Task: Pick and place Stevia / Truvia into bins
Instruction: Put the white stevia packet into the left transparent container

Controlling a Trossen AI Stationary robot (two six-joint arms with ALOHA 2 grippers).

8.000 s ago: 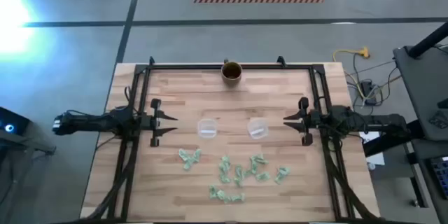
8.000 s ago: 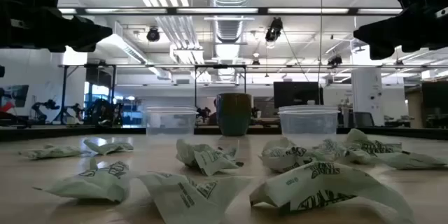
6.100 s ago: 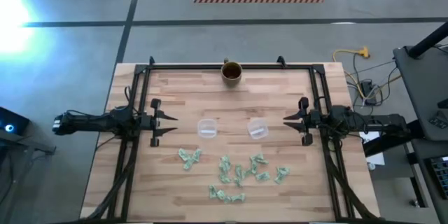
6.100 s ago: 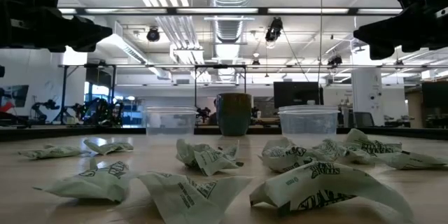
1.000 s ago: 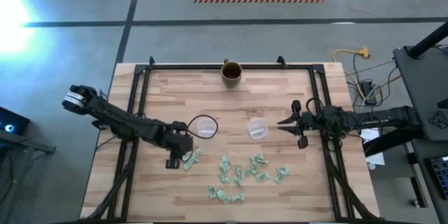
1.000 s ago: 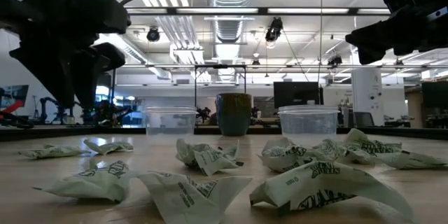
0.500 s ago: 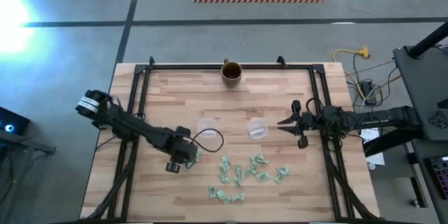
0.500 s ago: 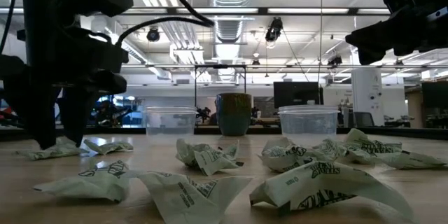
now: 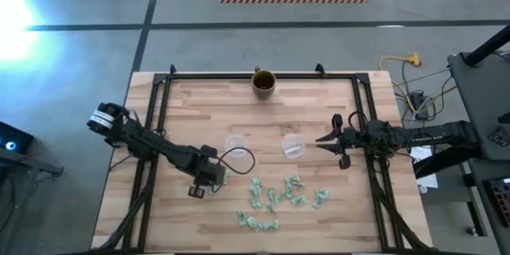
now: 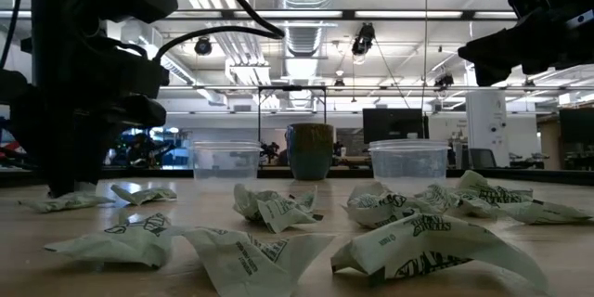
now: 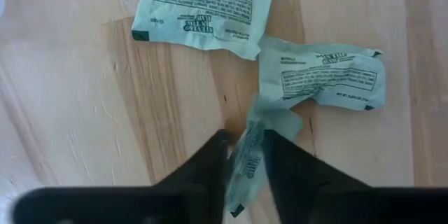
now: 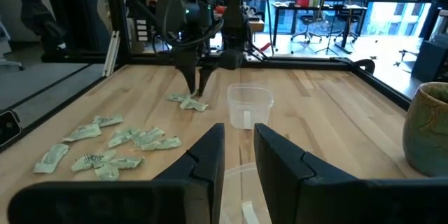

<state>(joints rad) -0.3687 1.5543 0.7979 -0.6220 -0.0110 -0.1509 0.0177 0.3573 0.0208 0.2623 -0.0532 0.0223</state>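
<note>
Several crumpled green-and-white Stevia packets [image 9: 275, 195] lie loose on the wooden table, nearer the near edge than the two clear cups [image 9: 235, 145] [image 9: 293, 146]. My left gripper [image 9: 211, 177] stands fingers-down on the leftmost small group of packets [image 11: 206, 10] [image 11: 322, 77], shut on one of them. In the low view my left gripper [image 10: 70, 181] reaches the table top. My right gripper [image 9: 323, 139] hovers, narrowly open, just right of the right cup [image 12: 238, 182] and touches nothing. My left gripper pinches one crumpled Stevia packet [image 11: 245, 161] between its two fingers, coming from above and pointing down. The packet stands on edge in the gap. It is at table level, beside the two other packets of that group.
A brown-gold mug [image 9: 264, 82] stands at the middle of the far edge, behind the cups. A black frame rail [image 9: 159, 119] runs along the left, right and far sides of the table. Bare wood lies between the cups and the mug.
My left gripper has moved a little toward the near edge and come down from above the table onto the leftmost packets. Its fingers, apart half a second ago, have shut on one packet. The right arm has shifted a little toward the middle of the table.
</note>
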